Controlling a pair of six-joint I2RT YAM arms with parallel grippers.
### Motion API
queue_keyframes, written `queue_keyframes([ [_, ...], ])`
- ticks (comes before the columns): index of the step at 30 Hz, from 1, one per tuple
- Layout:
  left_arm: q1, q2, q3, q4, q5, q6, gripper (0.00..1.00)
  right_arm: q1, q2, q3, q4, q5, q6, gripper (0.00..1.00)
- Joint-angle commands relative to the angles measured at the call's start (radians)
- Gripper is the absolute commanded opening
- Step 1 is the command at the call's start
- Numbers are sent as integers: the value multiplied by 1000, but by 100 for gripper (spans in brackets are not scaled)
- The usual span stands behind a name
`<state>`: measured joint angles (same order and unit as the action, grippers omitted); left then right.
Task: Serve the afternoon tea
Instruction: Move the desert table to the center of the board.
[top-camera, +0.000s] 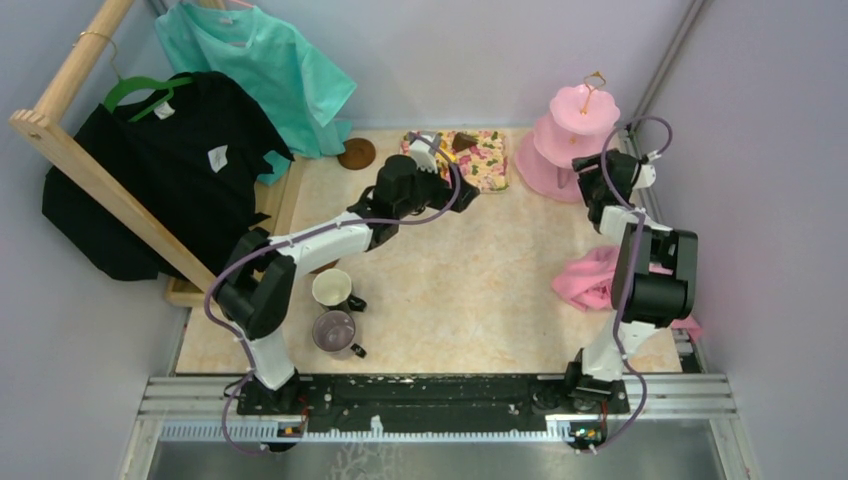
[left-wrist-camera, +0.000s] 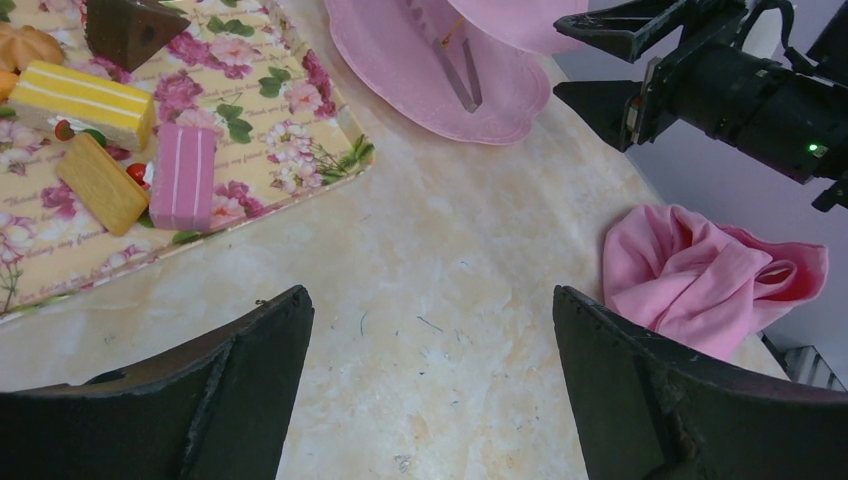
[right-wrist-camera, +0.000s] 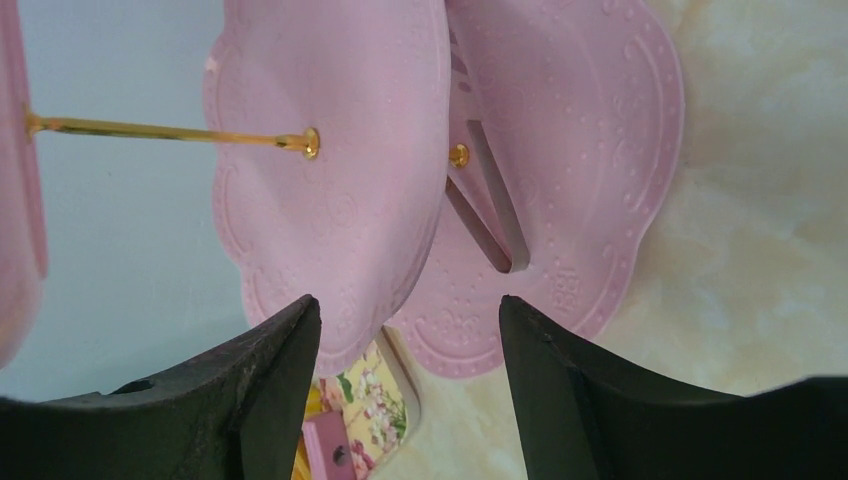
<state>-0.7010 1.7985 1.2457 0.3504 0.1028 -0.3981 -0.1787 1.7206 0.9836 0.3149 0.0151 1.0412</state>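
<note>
The pink three-tier cake stand (top-camera: 575, 130) with its gold loop stands at the back right. My right gripper (top-camera: 586, 168) is beside it, open. In the right wrist view the rim of the middle tier (right-wrist-camera: 330, 190) reaches in between the spread fingertips of that gripper (right-wrist-camera: 410, 305), above the bottom tier (right-wrist-camera: 580, 180). My left gripper (top-camera: 428, 152) hovers open over the floral mat (top-camera: 488, 165), with bare table between its fingertips (left-wrist-camera: 430, 300). Snacks lie on the mat: a yellow cake (left-wrist-camera: 90, 100), a brown wedge (left-wrist-camera: 130, 28), an orange biscuit (left-wrist-camera: 100, 183) and a pink wafer (left-wrist-camera: 183, 177). The white mug (top-camera: 332, 288) and grey-purple mug (top-camera: 335, 330) stand at the near left.
A brown saucer (top-camera: 356, 153) lies at the back, left of the mat. A crumpled pink cloth (top-camera: 595, 275) sits by the right arm's elbow. A wooden rail with a black shirt (top-camera: 150, 180) and a teal shirt (top-camera: 260, 70) borders the left side. Walls close the back and right.
</note>
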Motion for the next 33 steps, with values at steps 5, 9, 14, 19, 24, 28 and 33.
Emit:
queue_keyframes([
  [5,22,17,-37,114,21,-6,94,8,131,137,134,-15,12,64],
  [9,31,26,-48,132,20,-7,94,8,180,174,164,-24,27,62],
  [14,37,41,-48,153,14,-12,94,8,229,204,190,-38,46,52],
  [19,39,56,-42,160,12,-22,94,6,232,185,228,-43,55,29],
  [24,40,55,-48,163,6,-32,94,-2,211,156,246,-52,73,17],
  [28,39,37,-60,163,2,-37,94,-7,185,118,262,-62,98,12],
  [33,38,3,-88,164,-6,-35,93,-14,140,70,265,-77,128,11],
])
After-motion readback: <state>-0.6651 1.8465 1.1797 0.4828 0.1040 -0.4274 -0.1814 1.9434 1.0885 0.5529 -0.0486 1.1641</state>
